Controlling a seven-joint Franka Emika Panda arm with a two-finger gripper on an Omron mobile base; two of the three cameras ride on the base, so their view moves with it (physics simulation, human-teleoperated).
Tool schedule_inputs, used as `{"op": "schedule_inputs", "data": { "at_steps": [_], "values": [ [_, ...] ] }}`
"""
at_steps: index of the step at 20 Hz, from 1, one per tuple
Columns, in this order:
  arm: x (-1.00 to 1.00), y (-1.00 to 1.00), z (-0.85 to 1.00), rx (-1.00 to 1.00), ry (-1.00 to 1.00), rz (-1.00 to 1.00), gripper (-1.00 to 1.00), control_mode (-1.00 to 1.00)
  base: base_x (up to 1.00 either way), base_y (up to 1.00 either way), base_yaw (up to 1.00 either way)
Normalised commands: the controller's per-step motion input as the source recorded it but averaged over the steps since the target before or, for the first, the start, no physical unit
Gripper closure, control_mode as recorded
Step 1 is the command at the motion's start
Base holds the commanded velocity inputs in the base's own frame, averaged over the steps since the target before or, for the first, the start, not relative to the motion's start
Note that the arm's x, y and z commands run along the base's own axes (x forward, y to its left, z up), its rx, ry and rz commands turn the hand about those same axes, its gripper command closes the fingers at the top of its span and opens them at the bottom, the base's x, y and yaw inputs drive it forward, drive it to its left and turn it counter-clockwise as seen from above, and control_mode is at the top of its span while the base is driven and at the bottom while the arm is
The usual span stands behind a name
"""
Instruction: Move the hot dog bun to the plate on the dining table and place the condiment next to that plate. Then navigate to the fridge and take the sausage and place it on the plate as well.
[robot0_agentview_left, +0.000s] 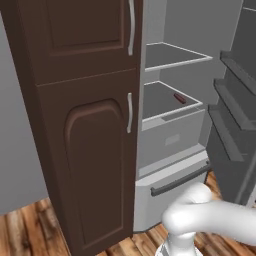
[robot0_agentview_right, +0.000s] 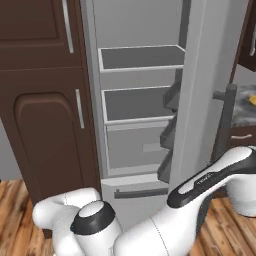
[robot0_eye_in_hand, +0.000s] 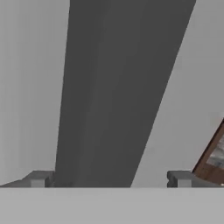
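White arm (robot0_agentview_right: 200, 200) folded before fridge (robot0_agentview_right: 140, 115)

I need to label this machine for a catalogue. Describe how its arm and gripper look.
The arm is glossy white with rounded, tube-like segments, a dark band at one joint and a dark strip with small pale lettering along the upper link. The gripper has two small, blocky dark-grey fingertips. No cables show.
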Motion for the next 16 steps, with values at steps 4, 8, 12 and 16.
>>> {"op": "schedule_inputs", "data": {
  "at_steps": [4, 8, 12, 16],
  "values": [
    [-0.23, -0.25, -0.63, 0.0, 0.09, -0.45, -1.0, -1.0, 0.0, 0.0, 0.0],
    [-1.0, 0.12, -0.96, 0.0, 0.01, -0.5, -1.0, -1.0, 0.0, 0.0, 0.0],
    [-1.0, 0.46, -1.0, 0.0, 0.0, -0.52, -1.0, -1.0, 0.0, 0.0, 0.0],
    [-1.0, 0.79, -0.36, -0.01, -0.12, -0.46, -1.0, -1.0, 0.0, 0.0, 0.0]
  ]
}}
